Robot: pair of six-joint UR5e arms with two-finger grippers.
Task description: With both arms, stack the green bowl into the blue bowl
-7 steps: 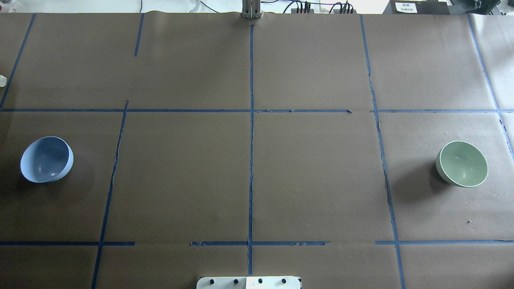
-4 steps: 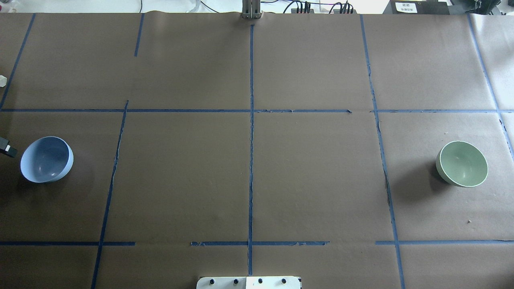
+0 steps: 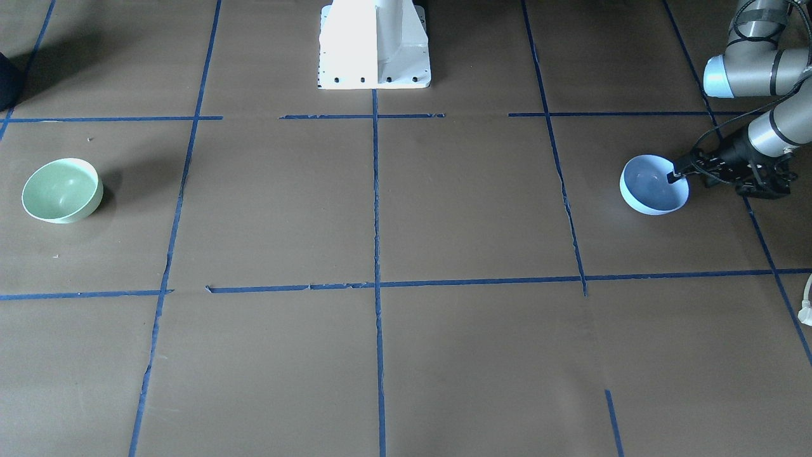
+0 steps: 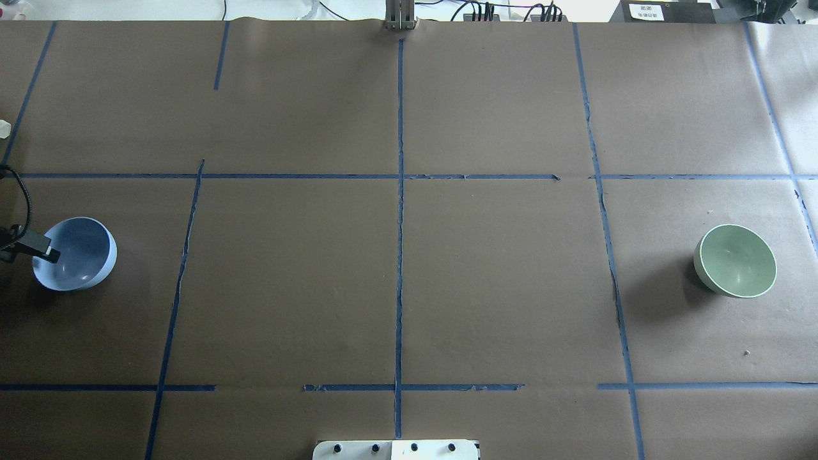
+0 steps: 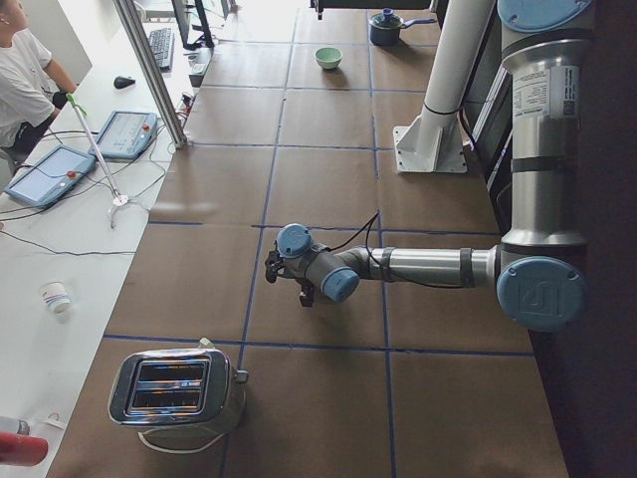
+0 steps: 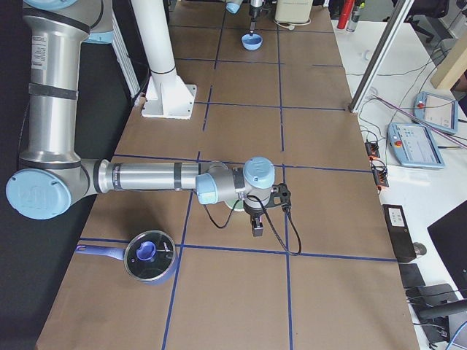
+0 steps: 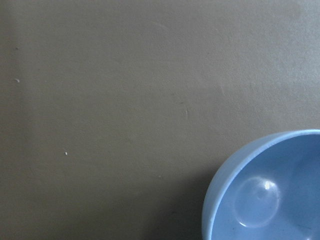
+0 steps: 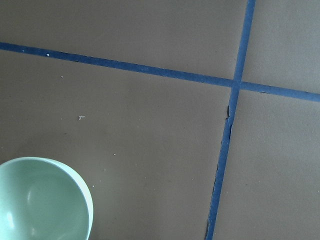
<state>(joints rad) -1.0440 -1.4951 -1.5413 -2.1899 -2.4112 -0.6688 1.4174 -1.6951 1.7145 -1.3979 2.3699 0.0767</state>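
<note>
Sliding in from the left edge of the table (image 4: 396, 287), the left gripper (image 4: 42, 250) now has its black tip over the outer rim of the blue bowl (image 4: 80, 255), where a second ago there was only bare paper. Neither bowl has shifted. Its jaws stand wide apart, but I cannot tell whether they straddle the rim; nothing is lifted.

The blue bowl sits upright and empty close to the left edge. The green bowl (image 4: 735, 260) sits upright and empty close to the right edge, well apart from it. The right gripper (image 6: 257, 222) hangs just beside the green bowl and shows only in the two side views, its jaws wide open.

My reading is that only the left arm is closing on its bowl and the stacking itself is not yet begun.
</note>
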